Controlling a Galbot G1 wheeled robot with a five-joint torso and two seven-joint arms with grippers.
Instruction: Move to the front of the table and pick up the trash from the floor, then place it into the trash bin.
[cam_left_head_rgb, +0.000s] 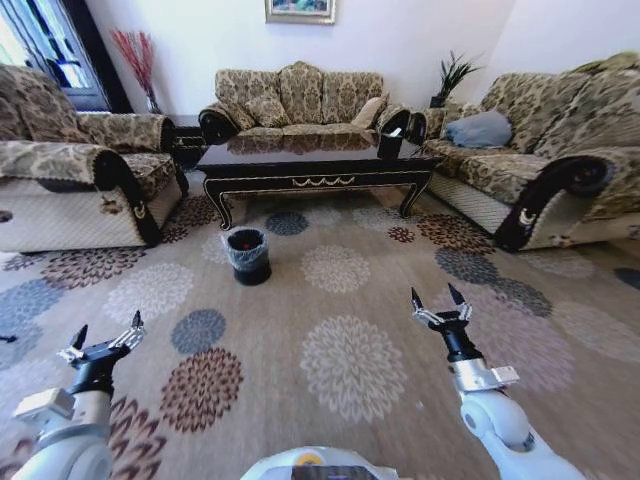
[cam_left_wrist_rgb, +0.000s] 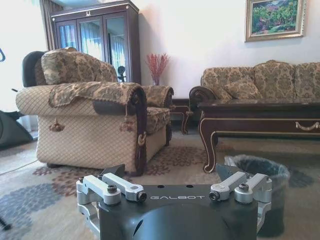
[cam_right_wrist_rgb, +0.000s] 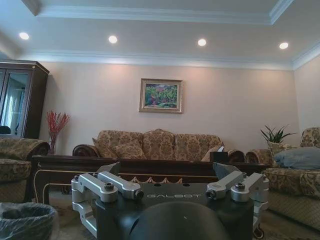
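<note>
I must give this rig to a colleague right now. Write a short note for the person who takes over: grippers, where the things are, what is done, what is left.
Left gripper: open, holding nothing, raised on the robot's left.
Right gripper: open, holding nothing, raised on the robot's right.
The trash bin stands on the carpet in front of the table, ahead and slightly left. Something red and dark lies inside it; what exactly, I cannot tell.
Done: robot faces the table front.
Left: no litter is evident on the visible carpet; check before any pickup.

Trash bin (cam_left_head_rgb: 248, 256) stands on the floor (cam_left_head_rgb: 350, 300).
</note>
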